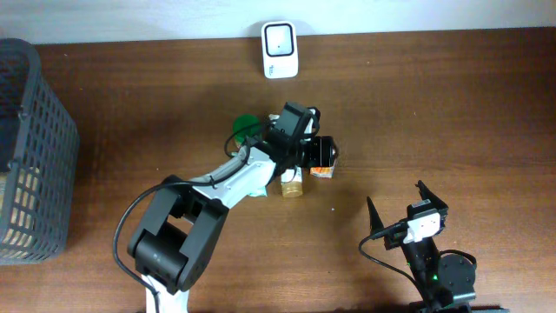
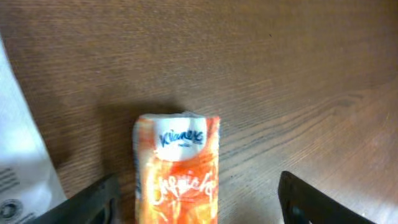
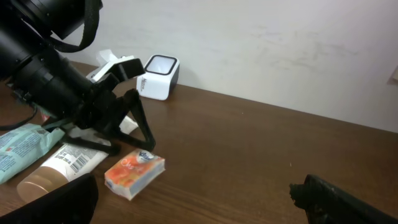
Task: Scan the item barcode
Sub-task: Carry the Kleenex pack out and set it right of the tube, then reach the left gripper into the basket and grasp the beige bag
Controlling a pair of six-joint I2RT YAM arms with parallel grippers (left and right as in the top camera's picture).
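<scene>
- A dark wood-grain table (image 1: 452,104) ran up to a plain white wall, with a grey mesh basket (image 1: 35,148) standing at its far left edge.
- A white barcode scanner (image 1: 280,49) with a dark window sat at the back edge of the table near the wall. The small print on its front was too fine to read.
- The task's item, an orange tissue pack (image 2: 179,174), lay flat on the table near the middle, well in front of the scanner. "Kleenex" stood in blue on a white patch at its top end. The white script below it could not be made out.
- The left gripper (image 2: 199,180) hung over the pack with its jaws spread wide. One finger (image 2: 93,199) stood to either side of the pack with wood showing between, and neither touched it.
- Just beside the pack lay a white tube (image 3: 65,163) with a tan cap, and a printed barcode showed on its side.
- A teal soft pack (image 3: 22,146) lay next to the tube. Its lettering was blurred.
- A white package (image 2: 18,162) filled the left edge of the left wrist view, with small grey print too soft to read.
- A round green object (image 1: 246,128) showed partly behind the left arm.
- The right gripper (image 1: 395,198) waited near the front right of the table, well apart from the pack, jaws fully spread and holding nothing.
</scene>
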